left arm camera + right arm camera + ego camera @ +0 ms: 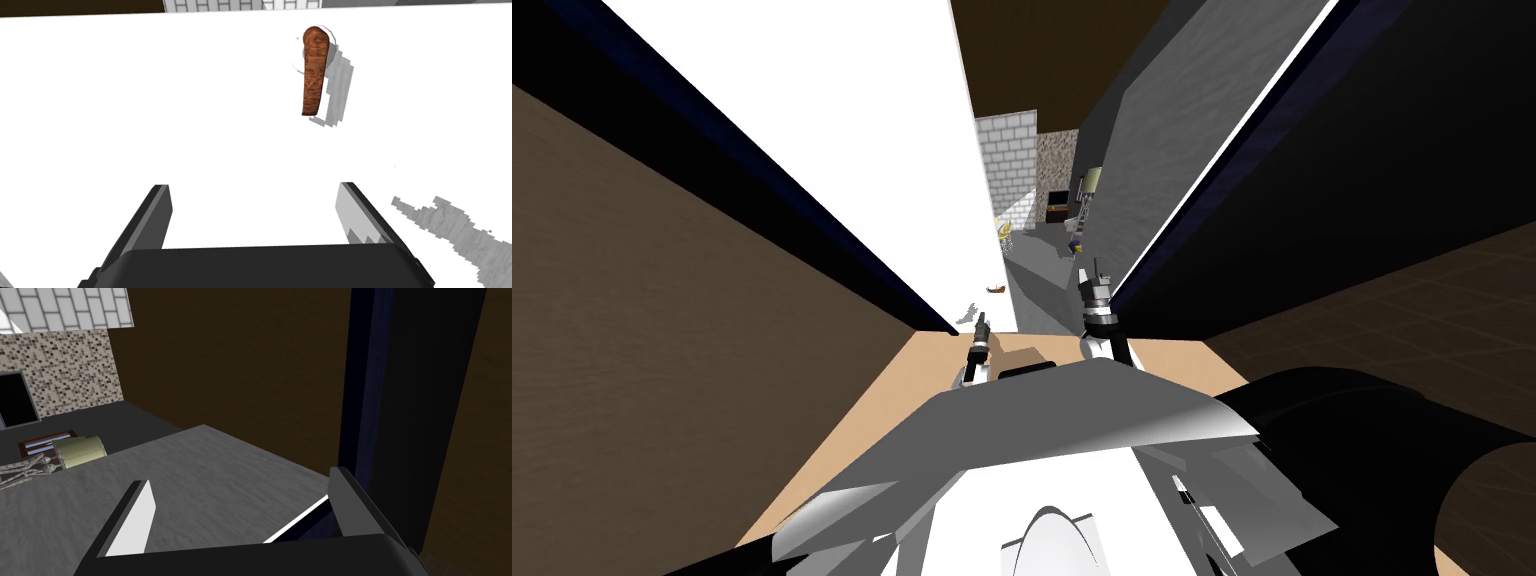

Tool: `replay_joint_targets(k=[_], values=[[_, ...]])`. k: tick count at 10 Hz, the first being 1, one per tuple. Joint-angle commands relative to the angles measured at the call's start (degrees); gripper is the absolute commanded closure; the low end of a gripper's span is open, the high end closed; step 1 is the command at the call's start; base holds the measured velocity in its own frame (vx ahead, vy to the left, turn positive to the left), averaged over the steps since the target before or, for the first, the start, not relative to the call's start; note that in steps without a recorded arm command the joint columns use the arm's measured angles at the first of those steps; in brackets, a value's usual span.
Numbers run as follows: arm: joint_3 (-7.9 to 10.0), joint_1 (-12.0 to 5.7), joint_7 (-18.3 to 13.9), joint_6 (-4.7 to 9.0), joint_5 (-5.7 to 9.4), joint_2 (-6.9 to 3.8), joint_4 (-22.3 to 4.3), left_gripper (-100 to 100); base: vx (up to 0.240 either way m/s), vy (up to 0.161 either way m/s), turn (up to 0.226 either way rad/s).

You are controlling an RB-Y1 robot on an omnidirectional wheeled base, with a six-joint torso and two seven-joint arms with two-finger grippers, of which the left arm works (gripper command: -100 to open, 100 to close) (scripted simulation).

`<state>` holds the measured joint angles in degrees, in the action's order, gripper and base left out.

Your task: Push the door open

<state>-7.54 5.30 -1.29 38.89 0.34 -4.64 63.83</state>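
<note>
**A:** What's closest in?

**B:** The left end effector (254,186). Its dark body lies along the edge, and its two fingers (147,220) are spread wide and hold nothing. Between them is just the white face of the door (150,100).

**A:** Is it touching the door?

**B:** I can't tell. The tips point straight at the panel, and a ragged grey shadow (450,230) falls on it just beside one finger.

**A:** And the handle?

**B:** A brown lever handle (314,70) on a round white plate. It sits out past the fingertips and off to one side, apart from both fingers.

**A:** How does the door stand from the head camera?

**B:** It runs along the robot's left as a bright white slab, standing ajar. Through the gap beside it a pale tiled wall (1007,150) shows. The left end effector is near the slab's closer end, above tan floor (912,400).

**A:** The right arm?

**B:** It is raised on the other side of the gap. The right end effector (241,477) is also wide open and empty, facing a grey grained panel (210,478) beside a dark blue frame (370,388)
</note>
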Motion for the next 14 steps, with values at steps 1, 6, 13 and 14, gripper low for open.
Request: replay_joint_targets(k=[1,6,13,14], values=[[-0.32,-0.89,-0.27,0.64,0.08,0.06,-2.55,-100,0.085,0.048,-0.055],[-1.17,-3.12,-0.83,1.99,0.25,0.5,-8.72,-100,0.081,0.051,-0.048],[-2.1,-5.59,-1.45,3.49,0.44,1.16,-15.54,-100,0.069,0.043,-0.038],[-2.01,-5.49,-1.39,3.3,0.43,1.11,-15.07,-100,0.028,0.018,-0.007]])
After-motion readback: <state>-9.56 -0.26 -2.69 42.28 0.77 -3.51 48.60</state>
